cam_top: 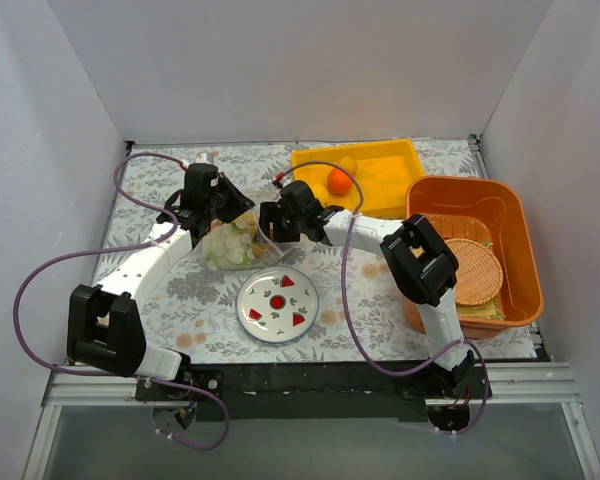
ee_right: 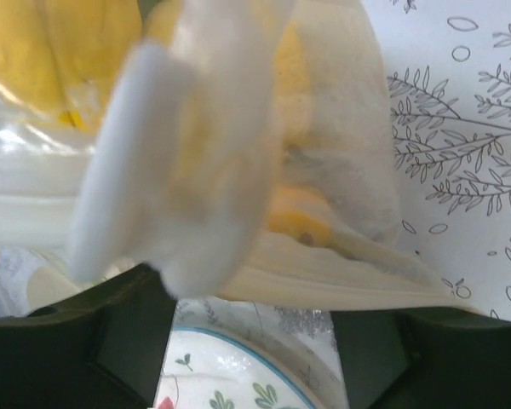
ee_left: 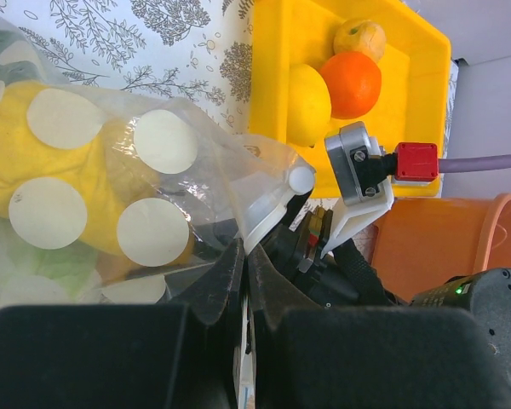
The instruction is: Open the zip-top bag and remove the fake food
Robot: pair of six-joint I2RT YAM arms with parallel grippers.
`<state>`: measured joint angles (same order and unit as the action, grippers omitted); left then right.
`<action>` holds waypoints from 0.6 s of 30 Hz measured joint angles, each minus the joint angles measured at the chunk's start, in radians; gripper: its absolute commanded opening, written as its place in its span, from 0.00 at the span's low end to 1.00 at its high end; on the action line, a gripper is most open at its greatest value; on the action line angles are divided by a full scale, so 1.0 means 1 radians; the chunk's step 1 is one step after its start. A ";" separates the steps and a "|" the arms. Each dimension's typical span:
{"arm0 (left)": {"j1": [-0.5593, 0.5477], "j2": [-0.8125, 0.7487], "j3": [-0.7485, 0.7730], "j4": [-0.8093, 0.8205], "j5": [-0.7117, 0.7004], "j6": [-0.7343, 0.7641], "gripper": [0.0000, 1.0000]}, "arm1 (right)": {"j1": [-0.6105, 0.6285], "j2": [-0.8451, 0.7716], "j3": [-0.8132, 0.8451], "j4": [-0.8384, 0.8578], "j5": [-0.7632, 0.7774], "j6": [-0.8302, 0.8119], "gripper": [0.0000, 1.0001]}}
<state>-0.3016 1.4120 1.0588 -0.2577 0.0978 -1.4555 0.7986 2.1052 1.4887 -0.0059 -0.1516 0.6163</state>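
1. Zip-top bag (cam_top: 232,243): on the worktop (cam_top: 180,300), centre-left, just beyond the white plate (cam_top: 277,303).
2. Left tool (ee_left: 244,281): closed tight, pinching the bag film.
3. Right tool (ee_right: 254,341): fingers wide; bag edge before them, seemingly ungripped.
4. Fake food (ee_left: 34,162): yellow piece inside the bag; orange (ee_left: 351,83) in the yellow tray (ee_left: 417,68), far centre-right.

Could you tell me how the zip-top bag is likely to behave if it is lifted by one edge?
The zip-top bag looks thin and crinkled, so probably floppy. The yellow food inside would likely slump downward. Its glossy film may slip.
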 measured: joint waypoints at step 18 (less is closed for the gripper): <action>0.004 0.003 0.000 -0.005 -0.109 0.056 0.00 | -0.003 -0.202 -0.188 0.128 0.043 -0.018 0.25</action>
<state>-0.2977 1.4151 1.0588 -0.2623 -0.0116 -1.3994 0.7959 1.9030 1.3003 0.1219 -0.1081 0.5983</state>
